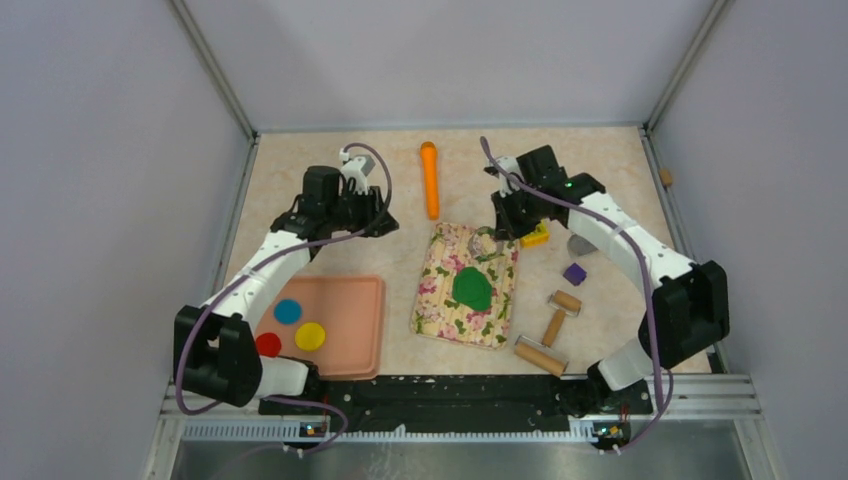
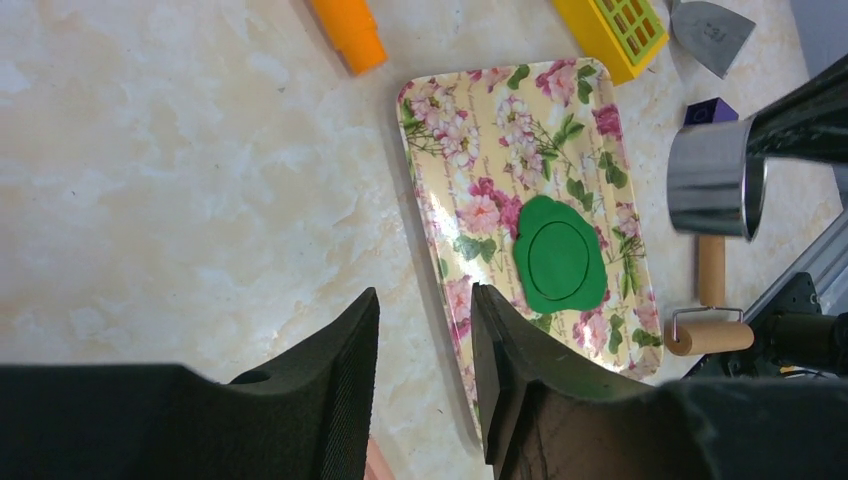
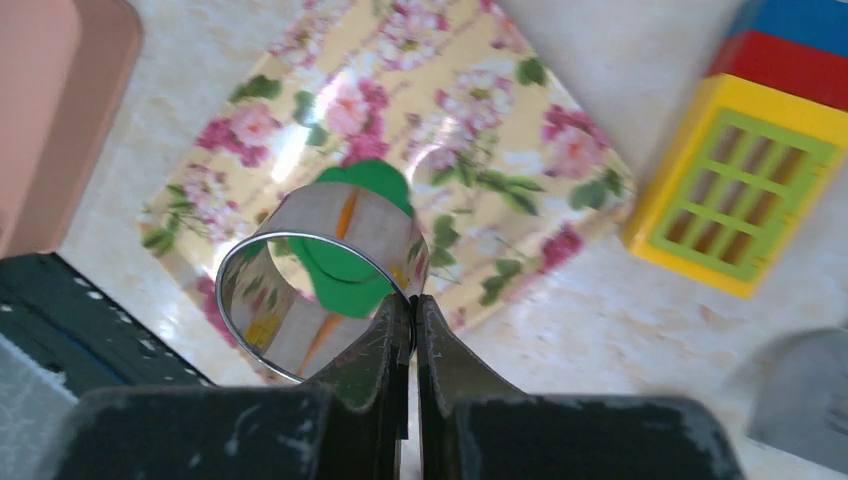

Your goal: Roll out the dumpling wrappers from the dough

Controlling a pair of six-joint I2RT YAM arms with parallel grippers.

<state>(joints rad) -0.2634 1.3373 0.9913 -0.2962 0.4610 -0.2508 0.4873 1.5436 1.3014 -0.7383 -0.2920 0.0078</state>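
The green dough (image 1: 472,288) lies flattened on the floral mat (image 1: 445,260), and a round line is pressed into the dough (image 2: 560,255). My right gripper (image 1: 497,232) hangs over the mat's far end, shut on the wall of a shiny metal ring cutter (image 3: 365,225). The ring is off the dough, and part of the dough (image 3: 350,275) shows through it. My left gripper (image 2: 425,305) hovers left of the mat, open and empty. Blue (image 1: 288,311), yellow (image 1: 309,336) and red (image 1: 268,345) dumpling wrappers lie in the pink tray (image 1: 350,340).
An orange stick-like object (image 1: 430,178) lies at the back. Right of the mat are a yellow block (image 1: 537,237), a grey scraper (image 1: 581,244), a purple cube (image 1: 574,273) and wooden rollers (image 1: 552,328). Grey walls enclose the table.
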